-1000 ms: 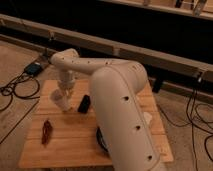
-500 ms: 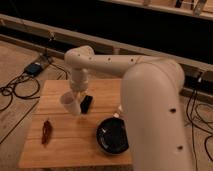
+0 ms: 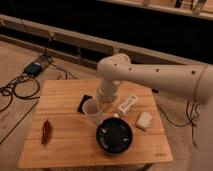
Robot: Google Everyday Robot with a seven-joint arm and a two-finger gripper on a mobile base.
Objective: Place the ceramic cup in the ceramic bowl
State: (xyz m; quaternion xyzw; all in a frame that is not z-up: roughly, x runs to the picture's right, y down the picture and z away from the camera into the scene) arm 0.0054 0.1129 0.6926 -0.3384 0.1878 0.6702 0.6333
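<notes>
The ceramic bowl [image 3: 114, 136] sits nearest, close to the front edge of the wooden surface [image 3: 65, 150], its black mouth open and with nothing in it. Left of it, well apart, lies a small dark red object [image 3: 46, 131].

Just beyond the bowl's far-left rim is the ceramic cup [image 3: 92, 111], mouth up and leaning a little. The pincer [image 3: 100, 105] is at the cup's right side, pinching it near the rim. The white arm [image 3: 150, 75] drops to it from the right.

The coming move turns on one relation. The bowl's middle lies toward the camera and slightly right of the held cup, a short way off. The cup's long axis is near vertical, so it looks ready to go in base first. I judge it needs a short carry forward and right, then a lowering inside the rim. The cup is much narrower than the bowl.

Behind the cup a flat black rectangle [image 3: 85, 103] lies on the surface. A white box [image 3: 128, 104] lies to the pincer's right, and a smaller white block [image 3: 144, 120] lies nearer, beside the bowl. Cables [image 3: 15, 92] trail over the floor at far left.

Half a second ago the cup was left of the black rectangle. It now sits on the bowl side, and the arm has swung clear of the right half of the surface.
</notes>
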